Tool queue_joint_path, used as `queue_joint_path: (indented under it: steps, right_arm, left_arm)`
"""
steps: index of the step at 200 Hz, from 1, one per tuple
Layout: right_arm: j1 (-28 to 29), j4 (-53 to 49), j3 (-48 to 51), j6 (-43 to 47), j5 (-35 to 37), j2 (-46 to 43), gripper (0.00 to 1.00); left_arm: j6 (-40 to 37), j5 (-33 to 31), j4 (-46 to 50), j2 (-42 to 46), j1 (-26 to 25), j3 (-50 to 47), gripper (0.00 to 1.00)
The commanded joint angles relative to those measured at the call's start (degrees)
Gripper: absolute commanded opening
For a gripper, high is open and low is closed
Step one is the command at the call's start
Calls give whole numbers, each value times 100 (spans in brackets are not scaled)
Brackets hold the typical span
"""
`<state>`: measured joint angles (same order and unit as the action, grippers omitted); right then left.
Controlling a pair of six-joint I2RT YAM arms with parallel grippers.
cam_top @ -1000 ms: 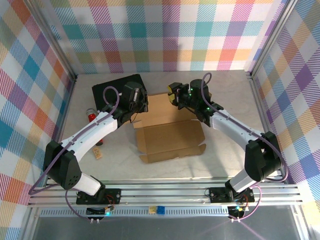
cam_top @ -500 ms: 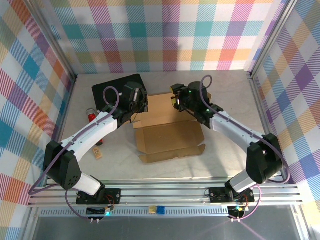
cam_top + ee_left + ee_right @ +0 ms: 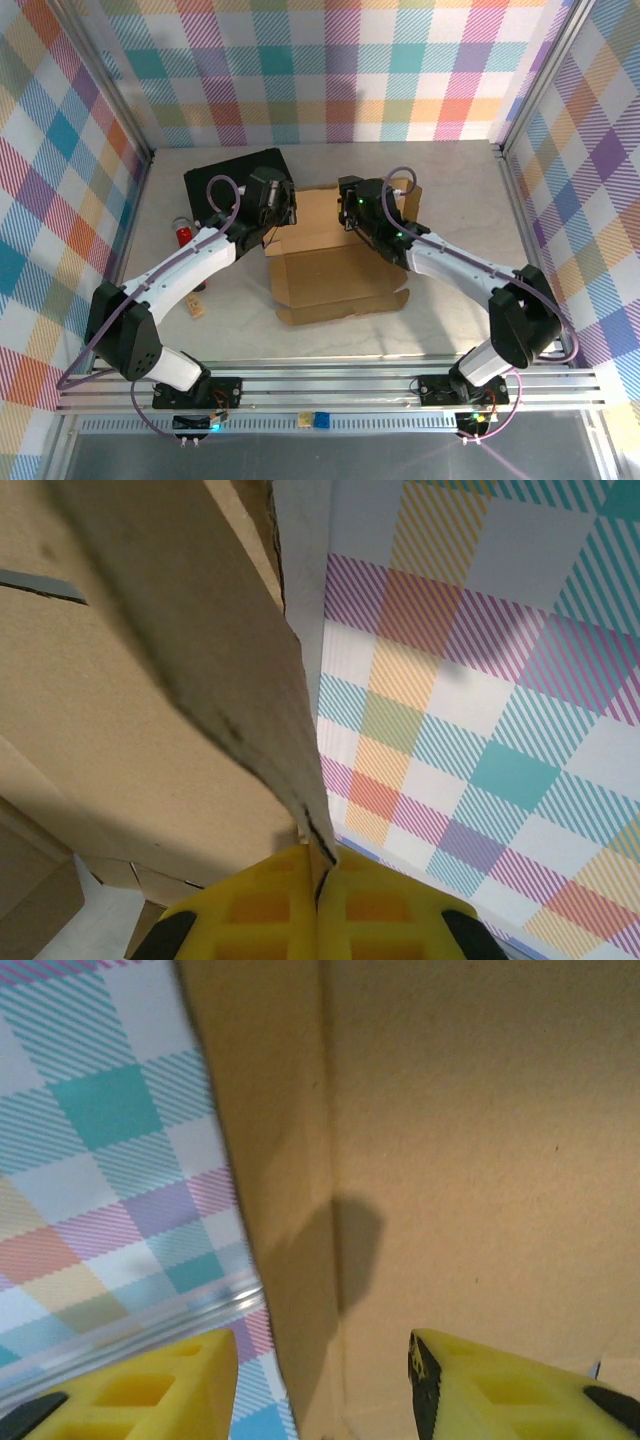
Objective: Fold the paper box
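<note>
Right gripper slightly lower, over paper box

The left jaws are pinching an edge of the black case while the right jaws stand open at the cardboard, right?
No. The left wrist view shows the left jaws shut on an edge of the brown paper box, not the black case. The right jaws stand open at the cardboard.

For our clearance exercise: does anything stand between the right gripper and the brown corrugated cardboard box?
Nothing visible does: the brown corrugated cardboard box stands directly before the right gripper, whose jaws are open.
</note>
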<state>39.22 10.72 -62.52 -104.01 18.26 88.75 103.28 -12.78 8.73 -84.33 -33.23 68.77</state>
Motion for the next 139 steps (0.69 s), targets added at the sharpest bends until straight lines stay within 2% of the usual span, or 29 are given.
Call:
queue_joint_path:
  steps: [1,84,120,125,139]
  right_arm:
    - [0,488,-155,-193,247,304,45]
    - [-86,958,-454,-98,227,845,22]
    - [-136,988,-356,-102,107,850,4]
    - [-155,1008,-334,-94,95,843,2]
    - [-241,1034,-281,7,-13,809,0]
  left_arm:
    - [9,-94,-179,233,-52,-70,0]
    - [35,-76,-95,387,-64,-196,0]
    - [-39,4,-159,437,-13,-246,0]
    - [-76,73,-170,443,7,-231,6]
    - [-316,349,28,478,115,-84,34]
